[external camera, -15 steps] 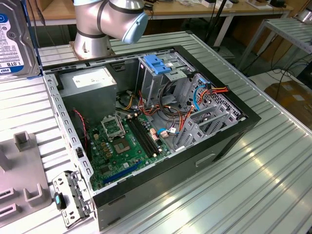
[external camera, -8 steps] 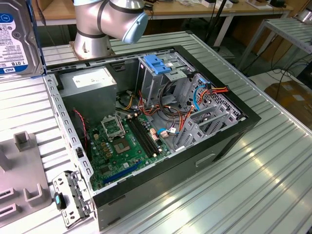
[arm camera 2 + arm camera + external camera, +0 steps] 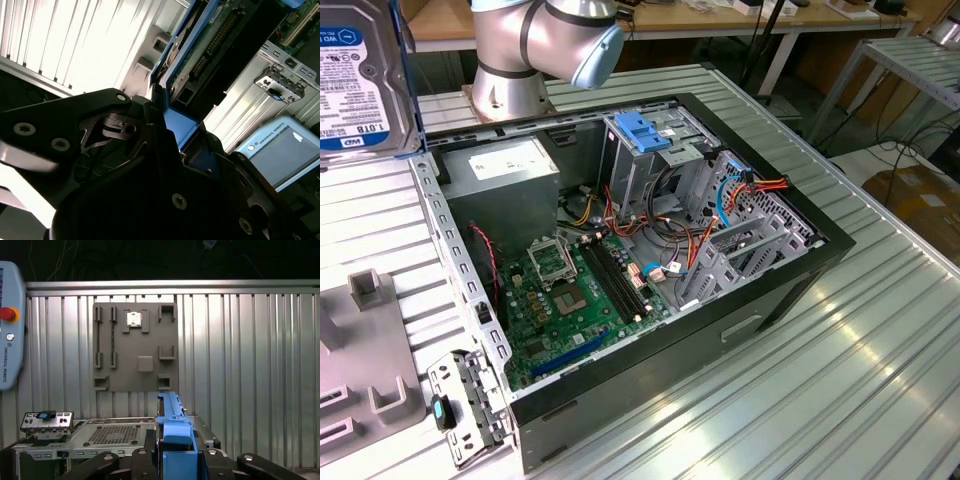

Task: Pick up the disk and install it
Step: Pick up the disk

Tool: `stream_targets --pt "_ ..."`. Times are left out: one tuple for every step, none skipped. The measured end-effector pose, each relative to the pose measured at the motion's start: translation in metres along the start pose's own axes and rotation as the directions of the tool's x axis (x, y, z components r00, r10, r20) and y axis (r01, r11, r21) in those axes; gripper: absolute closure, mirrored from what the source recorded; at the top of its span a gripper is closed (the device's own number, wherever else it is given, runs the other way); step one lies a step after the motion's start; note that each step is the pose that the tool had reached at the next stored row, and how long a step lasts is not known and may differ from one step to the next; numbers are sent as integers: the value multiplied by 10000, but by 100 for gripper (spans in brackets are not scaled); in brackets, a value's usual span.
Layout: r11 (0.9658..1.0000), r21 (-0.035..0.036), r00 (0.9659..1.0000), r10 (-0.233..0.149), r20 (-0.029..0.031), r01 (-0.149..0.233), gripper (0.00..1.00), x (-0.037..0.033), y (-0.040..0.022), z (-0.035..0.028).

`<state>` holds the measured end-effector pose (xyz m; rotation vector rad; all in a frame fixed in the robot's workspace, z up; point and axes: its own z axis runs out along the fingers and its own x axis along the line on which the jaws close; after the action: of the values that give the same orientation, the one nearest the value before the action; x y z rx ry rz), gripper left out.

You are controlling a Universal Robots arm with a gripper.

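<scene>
At the wrist, your gripper (image 3: pixel 175 454) has its black fingers (image 3: pixel 149 454) pinching the blue end tab (image 3: pixel 176 440) of the disk (image 3: pixel 358 85), one finger on each side of the tab. In both wrist views the blue carrier runs edge-on away from the clamp. You can see the disk raised clear of the bench (image 3: pixel 840 380) at the exterior view's upper left. Its white label faces that camera, and it sits close to the open computer case (image 3: pixel 740 330). The case lies on its side in the middle of the bench. Inside it are the green motherboard (image 3: pixel 575 290), the grey power supply (image 3: pixel 505 170) and the tall drive cage (image 3: pixel 655 175) with its blue latch (image 3: pixel 642 130). A grey fixture plate (image 3: pixel 360 350) lies flat by the bench edge at the exterior view's left. The arm's base (image 3: pixel 520 50) stands at the far edge behind the case. A teach pendant (image 3: pixel 10 325) lies near the fixture plate in the first wrist view.
</scene>
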<state>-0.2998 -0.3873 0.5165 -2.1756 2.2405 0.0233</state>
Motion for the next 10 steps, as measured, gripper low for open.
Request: stream_targets --pt "10000 0 10000 0 0 0 63 0 -10 0" --pt "10000 1 10000 0 1 0 63 1 -21 0" --pt "10000 0 10000 0 0 0 63 2 -49 0" --pt "10000 0 10000 1 0 -1 63 4 -60 0" --pt "10000 0 10000 1 0 -1 63 5 -70 0" --pt "10000 0 10000 1 0 -1 63 6 -82 0" --pt "10000 0 10000 0 0 0 63 7 -92 0" --pt "10000 0 10000 0 0 0 63 8 -103 0" --pt "10000 0 10000 1 0 -1 63 9 -114 0" --pt "10000 0 10000 1 0 -1 63 10 -126 0"
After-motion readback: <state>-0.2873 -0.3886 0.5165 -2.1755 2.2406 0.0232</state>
